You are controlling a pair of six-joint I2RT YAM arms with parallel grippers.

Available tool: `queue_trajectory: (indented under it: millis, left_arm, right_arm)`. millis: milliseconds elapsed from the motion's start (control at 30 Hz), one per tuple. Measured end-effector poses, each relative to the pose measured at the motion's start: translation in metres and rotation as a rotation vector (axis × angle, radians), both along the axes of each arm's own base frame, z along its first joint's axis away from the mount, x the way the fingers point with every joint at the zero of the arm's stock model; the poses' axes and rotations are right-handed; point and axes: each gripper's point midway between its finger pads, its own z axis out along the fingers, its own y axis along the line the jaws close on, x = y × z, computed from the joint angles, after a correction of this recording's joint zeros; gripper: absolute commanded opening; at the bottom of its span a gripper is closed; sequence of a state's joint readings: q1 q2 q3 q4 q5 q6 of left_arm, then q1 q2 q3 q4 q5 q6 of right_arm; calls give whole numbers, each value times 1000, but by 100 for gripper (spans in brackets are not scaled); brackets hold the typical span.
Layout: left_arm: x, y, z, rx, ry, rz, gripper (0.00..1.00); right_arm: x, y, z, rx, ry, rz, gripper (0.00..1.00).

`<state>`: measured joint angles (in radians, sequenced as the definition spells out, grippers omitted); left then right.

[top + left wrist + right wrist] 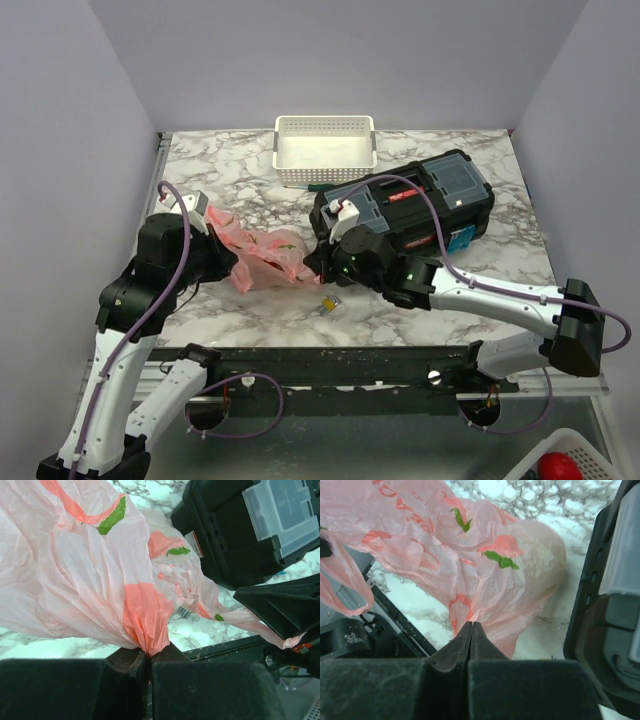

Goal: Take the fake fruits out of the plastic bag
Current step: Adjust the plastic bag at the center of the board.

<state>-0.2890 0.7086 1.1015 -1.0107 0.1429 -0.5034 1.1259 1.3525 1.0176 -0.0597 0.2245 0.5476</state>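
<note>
Left gripper (148,656) and right gripper (471,630) are each pinching the crinkly translucent pink plastic bag (264,254), and pulling apart is probably risking a tear.

Crumpled, bulging translucent pink plastic bag (268,255), stretched between left fingers (127,662) and right fingers (451,652), each pinching a gathered fold.

We can't see fruits inside plastic bag (262,256), only a bulge. Small yellow bit (328,304) in front: too tiny to ID. Red obj (558,467) btm-right cut by edge.
</note>
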Motion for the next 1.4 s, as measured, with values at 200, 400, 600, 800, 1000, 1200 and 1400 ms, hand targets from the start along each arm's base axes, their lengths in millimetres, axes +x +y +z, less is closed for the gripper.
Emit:
queue_trajectory:
  millis: [200,400,600,800,1000,1200,1400]
  left_arm:
    - [23,27,33,102,-104,134,0]
    - [49,52,115,150,-262,283,0]
    - [46,57,122,146,-306,302,0]
    - [18,57,86,139,-256,265,0]
    - [-15,19,46,-21,-178,79,0]
    - [-34,-39,-32,-241,70,-146,0]
    - [-51,-63,-67,-364,242,-233,0]
  right_arm:
    - [25,-4,52,-31,-139,-75,1]
    - [62,-21,171,60,-370,-266,1]
    - [92,-14,245,117,-523,-346,1]
    - [183,21,246,140,-527,-349,1]
    - [262,54,198,109,-444,-310,1]
    - [245,75,138,40,-318,-196,47]
    - [226,52,75,-143,-175,-207,94]
